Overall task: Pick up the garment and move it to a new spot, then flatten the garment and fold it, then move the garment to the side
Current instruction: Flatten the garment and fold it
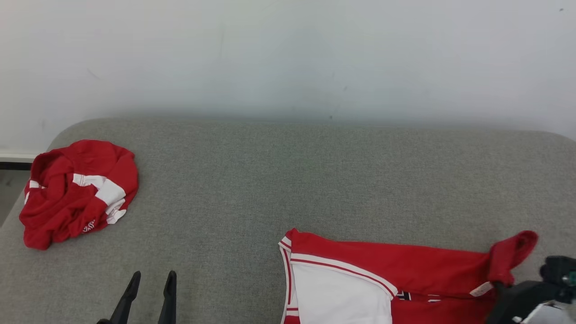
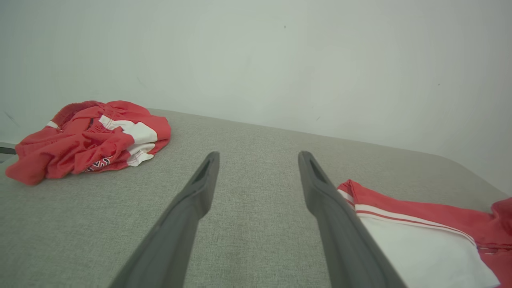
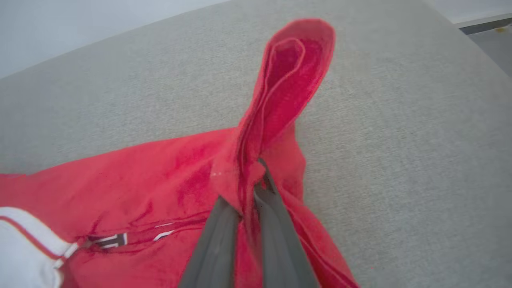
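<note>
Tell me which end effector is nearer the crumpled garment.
Left. The left end effector sits open near the crumpled garment; right end effector is far across, shut on the spread garment.

A plain indoor room, likely a lab or test space: a grey fabric-covered table (image 1: 288,180) stands against a bare, scuffed white wall (image 1: 288,54), with grey floor (image 1: 9,198) and dark skirting (image 1: 15,165) far left.

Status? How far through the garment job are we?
Well along. So far: garment lies partly spread on the grey table. In hand: right gripper shut on its bunched red corner; left gripper open, empty. Left: finish the fold, move aside. Another crumpled red garment sits at the table's left.
</note>
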You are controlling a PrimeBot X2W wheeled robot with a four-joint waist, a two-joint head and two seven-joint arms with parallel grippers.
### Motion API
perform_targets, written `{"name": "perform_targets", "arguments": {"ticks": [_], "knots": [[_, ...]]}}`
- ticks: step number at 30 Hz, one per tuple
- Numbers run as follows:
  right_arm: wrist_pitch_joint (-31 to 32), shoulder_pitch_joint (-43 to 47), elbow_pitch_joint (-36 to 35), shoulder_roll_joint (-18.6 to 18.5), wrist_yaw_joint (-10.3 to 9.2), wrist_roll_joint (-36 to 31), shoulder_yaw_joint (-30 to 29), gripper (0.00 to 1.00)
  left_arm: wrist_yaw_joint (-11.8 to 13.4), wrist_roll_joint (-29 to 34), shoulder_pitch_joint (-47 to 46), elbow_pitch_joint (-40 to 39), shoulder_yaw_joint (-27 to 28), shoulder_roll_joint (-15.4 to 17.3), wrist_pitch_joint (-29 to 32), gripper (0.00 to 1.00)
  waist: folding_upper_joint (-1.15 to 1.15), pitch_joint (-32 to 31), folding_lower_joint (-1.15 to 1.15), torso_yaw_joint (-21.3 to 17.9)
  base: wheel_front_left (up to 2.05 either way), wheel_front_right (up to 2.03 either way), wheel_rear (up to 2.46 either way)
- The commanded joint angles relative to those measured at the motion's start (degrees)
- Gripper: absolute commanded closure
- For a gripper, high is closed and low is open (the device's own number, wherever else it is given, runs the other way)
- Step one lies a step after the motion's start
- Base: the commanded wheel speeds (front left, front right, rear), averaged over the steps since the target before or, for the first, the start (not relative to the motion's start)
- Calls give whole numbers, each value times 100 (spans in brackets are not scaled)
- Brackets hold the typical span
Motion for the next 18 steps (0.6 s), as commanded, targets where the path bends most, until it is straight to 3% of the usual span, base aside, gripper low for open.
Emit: {"name": "perform_targets", "arguments": {"ticks": [1, 2, 8, 18], "knots": [[41, 143, -101, 8, -10, 257, 345, 100, -12, -38, 97, 33, 8, -10, -22, 0, -1, -7, 0, 15, 0, 0, 0], [41, 143, -101, 8, -10, 257, 345, 100, -12, -38, 97, 33, 8, -10, -22, 0, -1, -7, 0, 15, 0, 0, 0], [-16, 322, -270, 1, -10, 1011, 1802, 100, -25, -84, 59, 71, -41, -20, -20, 0, -1, -24, 0, 45, 0, 0, 0], [-153, -336, 321, 1, -10, 1383, 3444, 100, -36, -114, 5, 101, -159, 41, 29, 0, -1, -73, 0, 248, 0, 0, 0]]}}
